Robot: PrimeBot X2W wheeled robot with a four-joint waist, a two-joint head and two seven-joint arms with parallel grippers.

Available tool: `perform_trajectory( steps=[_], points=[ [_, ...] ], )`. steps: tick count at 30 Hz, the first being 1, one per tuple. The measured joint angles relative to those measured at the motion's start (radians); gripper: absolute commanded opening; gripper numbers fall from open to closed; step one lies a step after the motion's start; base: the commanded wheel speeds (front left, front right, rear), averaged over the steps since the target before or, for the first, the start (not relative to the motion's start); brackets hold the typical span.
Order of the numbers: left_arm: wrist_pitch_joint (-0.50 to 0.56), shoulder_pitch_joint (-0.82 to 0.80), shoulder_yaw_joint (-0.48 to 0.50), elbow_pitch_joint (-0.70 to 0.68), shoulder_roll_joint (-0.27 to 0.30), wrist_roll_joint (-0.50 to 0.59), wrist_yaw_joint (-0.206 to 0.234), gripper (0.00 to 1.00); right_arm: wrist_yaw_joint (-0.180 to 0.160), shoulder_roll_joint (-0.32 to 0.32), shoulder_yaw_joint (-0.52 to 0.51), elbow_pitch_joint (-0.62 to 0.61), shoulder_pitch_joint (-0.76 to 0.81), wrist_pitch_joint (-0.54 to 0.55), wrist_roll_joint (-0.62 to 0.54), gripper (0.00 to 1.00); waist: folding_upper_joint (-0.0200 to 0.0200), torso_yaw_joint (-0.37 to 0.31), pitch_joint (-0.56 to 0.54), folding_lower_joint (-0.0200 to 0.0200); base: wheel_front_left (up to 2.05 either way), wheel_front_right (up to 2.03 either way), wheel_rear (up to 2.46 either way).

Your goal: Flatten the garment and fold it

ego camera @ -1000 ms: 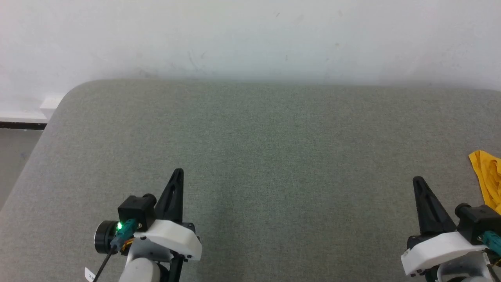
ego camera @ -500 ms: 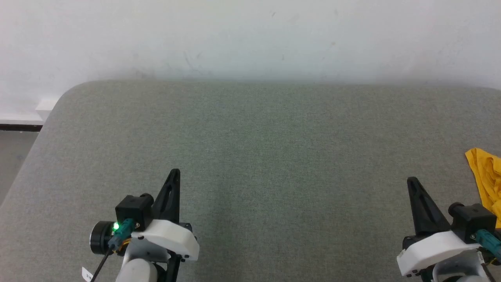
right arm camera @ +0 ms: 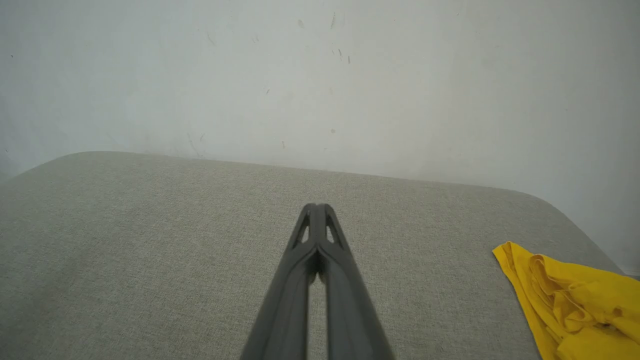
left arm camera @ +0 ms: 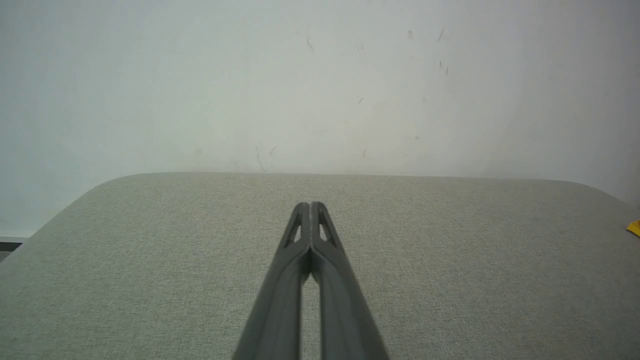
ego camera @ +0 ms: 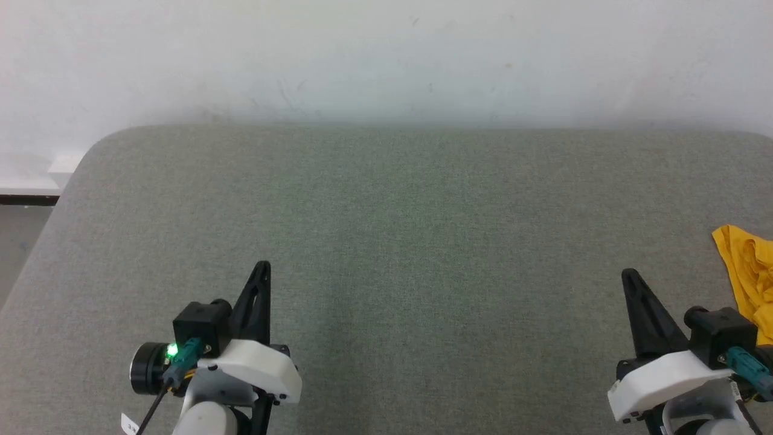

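Garment [ego camera: 746, 272] lies bunched beside the clenched right tool [ego camera: 628, 275]; left tool [ego camera: 263, 266] likewise clenched, pointing forward.

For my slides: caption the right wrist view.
Shut right pincer points across the grey surface; a crumpled yellow shirt lies to its right.

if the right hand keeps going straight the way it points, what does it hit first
Nothing close: the right hand points over the grey padded surface toward the white wall, probably met first. The garment lies off to its right.

left end effector [ego camera: 262, 267] closed (empty), right end effector [ego camera: 628, 275] closed, both pointing forward
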Motion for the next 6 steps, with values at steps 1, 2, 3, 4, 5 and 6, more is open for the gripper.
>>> perform_trajectory(
  steps=[1, 2, 3, 4, 5, 6],
  points=[
    [0.0, 0.0, 0.001, -0.002, 0.0, 0.001, 0.0, 0.0, 0.0, 0.0, 0.001, 0.0, -0.001, 0.0, 0.0, 0.0, 0.0, -0.001, 0.0, 0.0, 0.0, 0.0, 0.0],
    [0.003, 0.001, 0.002, -0.005, 0.0, 0.005, 0.0, 0.0, 0.0, 0.0, 0.001, 0.0, -0.002, 0.0, -0.001, 0.0, -0.0001, -0.002, 0.0, 0.0, 0.0, 0.0, 0.0],
    [0.008, 0.001, 0.003, -0.007, 0.0, 0.008, 0.0, 0.0, 0.0, 0.0, 0.002, 0.0, -0.002, 0.003, -0.003, 0.0, 0.0, -0.002, 0.0, 0.0, 0.0, 0.0, 0.0],
    [0.009, 0.002, 0.003, -0.01, 0.0, 0.009, 0.0, 0.0, 0.0, 0.0, 0.003, 0.0, -0.002, 0.005, -0.005, 0.0, 0.0, -0.003, 0.0, 0.0, 0.0, 0.0, 0.0],
    [0.009, 0.003, 0.004, -0.013, 0.0, 0.01, 0.001, 0.0, 0.0, 0.0, 0.004, 0.001, -0.002, 0.007, -0.006, 0.0, 0.0, -0.004, 0.001, 0.0, 0.0, 0.0, 0.0],
    [0.012, 0.005, 0.005, -0.015, 0.0, 0.01, 0.002, 0.0, 0.0, 0.0, 0.005, 0.001, -0.003, 0.007, -0.007, 0.0, -0.0001, -0.005, 0.001, 0.0, 0.0, 0.0, 0.0]
  ],
)
